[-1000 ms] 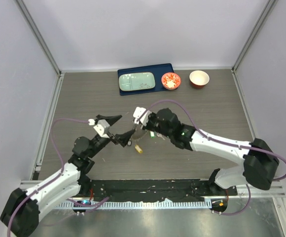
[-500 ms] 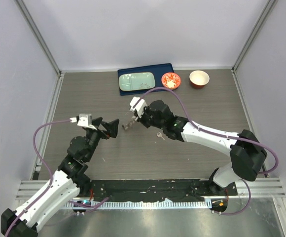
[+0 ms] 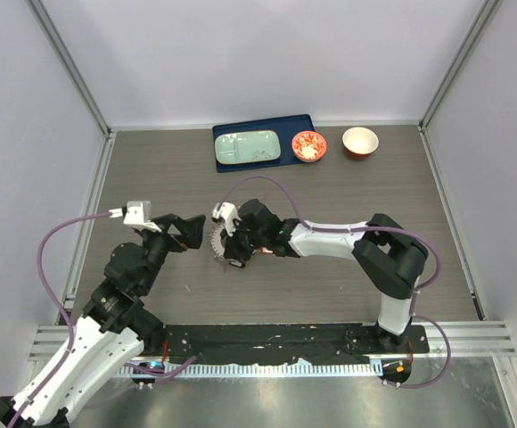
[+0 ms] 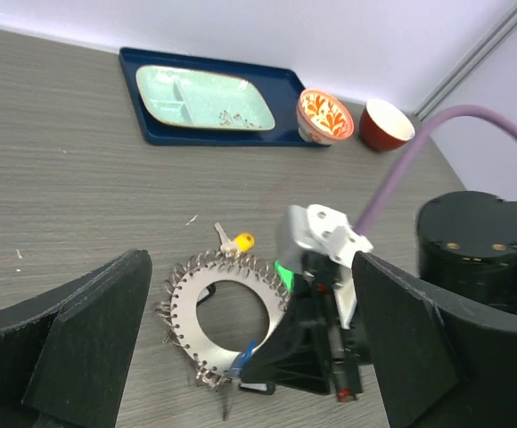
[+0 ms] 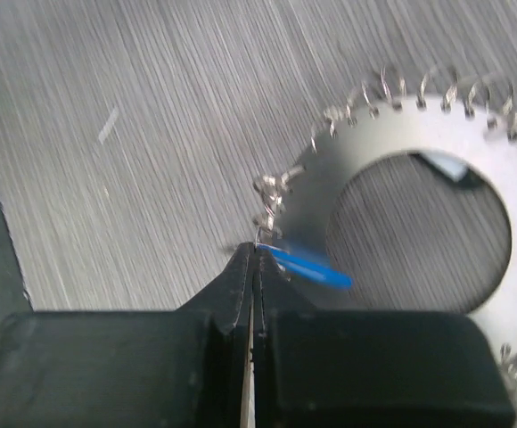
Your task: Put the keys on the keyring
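Note:
The keyring [image 4: 184,309], a flat toothed metal ring with wire loops on its rim, sits just off the table between the arms [image 3: 215,235]. A yellow-headed key [image 4: 242,241] and a green-headed key [image 4: 283,270] hang at its far rim. My right gripper [image 5: 256,249] is shut at the ring's near rim [image 5: 348,165], pinching a blue-headed key [image 5: 310,267] there. From the left wrist view that blue key [image 4: 245,353] shows at the right gripper's tip [image 4: 239,373]. My left gripper [image 4: 250,267] stands wide open, back from the ring, holding nothing [image 3: 190,231].
At the back, a dark blue tray [image 3: 287,127] carries a pale green divided plate [image 3: 247,148]. To its right are a patterned red-and-white bowl [image 3: 309,145] and a plain red bowl [image 3: 360,142]. Grey walls close in the table on three sides.
My right arm has swung left and towards the near edge, bringing the keyring with it. My left arm has pulled back to the left, its gripper still open.

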Available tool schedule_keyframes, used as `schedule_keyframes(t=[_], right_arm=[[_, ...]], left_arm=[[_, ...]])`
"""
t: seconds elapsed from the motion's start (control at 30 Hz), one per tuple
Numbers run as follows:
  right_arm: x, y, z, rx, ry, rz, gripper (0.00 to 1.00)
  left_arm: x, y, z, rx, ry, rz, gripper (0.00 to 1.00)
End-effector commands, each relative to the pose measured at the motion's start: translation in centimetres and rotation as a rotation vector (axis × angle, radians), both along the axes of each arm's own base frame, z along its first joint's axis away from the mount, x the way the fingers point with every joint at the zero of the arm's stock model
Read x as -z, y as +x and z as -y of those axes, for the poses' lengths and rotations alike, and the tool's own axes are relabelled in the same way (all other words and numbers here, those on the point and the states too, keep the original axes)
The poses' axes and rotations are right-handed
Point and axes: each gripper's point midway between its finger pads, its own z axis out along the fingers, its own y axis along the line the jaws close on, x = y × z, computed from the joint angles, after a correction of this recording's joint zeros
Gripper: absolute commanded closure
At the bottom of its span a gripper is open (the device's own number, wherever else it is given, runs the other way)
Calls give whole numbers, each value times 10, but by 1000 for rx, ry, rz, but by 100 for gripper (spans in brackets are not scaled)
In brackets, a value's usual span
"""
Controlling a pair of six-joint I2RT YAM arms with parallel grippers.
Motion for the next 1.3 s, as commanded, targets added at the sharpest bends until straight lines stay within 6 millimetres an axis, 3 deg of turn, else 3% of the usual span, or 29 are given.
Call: schedule_keyframes(t=[0.0, 0.17, 0.37, 0.5, 0.53, 0.57, 0.67, 0.73, 0.9, 0.97, 1.0, 1.03, 1.1, 1.13, 1.2, 1.23, 1.27], right_arm=[[-61, 12, -63, -14, 225, 21, 99], [-72, 25, -85, 20, 274, -7, 99], [-54, -5, -88, -77, 250, -83, 99], [-47, -30, -77, -156, 209, -124, 83], [-61, -34, -74, -168, 225, -97, 76], [-60, -36, -68, -165, 215, -94, 71], [-82, -35, -53, -146, 227, -22, 61], [-92, -21, -41, -65, 217, 49, 55], [-116, 31, 9, 180, 247, 104, 47], [-115, 44, 30, 255, 248, 100, 40], [-126, 58, 47, 324, 274, 105, 36], [-128, 66, 58, 374, 274, 115, 24], [-124, 74, 84, 454, 264, 104, 17], [-136, 84, 104, 523, 287, 118, 14], [-132, 94, 137, 664, 255, 140, 6], [-145, 101, 160, 736, 267, 176, 4], [-142, 105, 180, 817, 237, 202, 2]], left_arm=[[-17, -13, -18, -49, -13, 2, 0], [-24, -23, -31, -78, -4, 8, 0], [-29, -34, -46, -102, 48, 7, 0], [-30, -38, -51, -111, 54, 11, 0], [-30, -39, -52, -111, 54, 11, 0], [-29, -40, -52, -111, 55, 11, 0], [-32, -41, -54, -120, 36, 24, 0], [-33, -41, -55, -125, 24, 34, 0], [-33, -37, -63, -192, -31, 28, 0], [-32, -35, -63, -205, -26, -4, 0], [-25, -29, -60, -214, -6, -42, 0], [-24, -27, -60, -219, 2, -59, 0], [-18, -20, -54, -221, 26, -117, 0], [-17, -18, -50, -208, 36, -131, 0], [-20, -13, -46, -200, 58, -143, 0], [-14, -8, -43, -198, 77, -170, 0], [-15, -6, -41, -188, 73, -179, 0]])
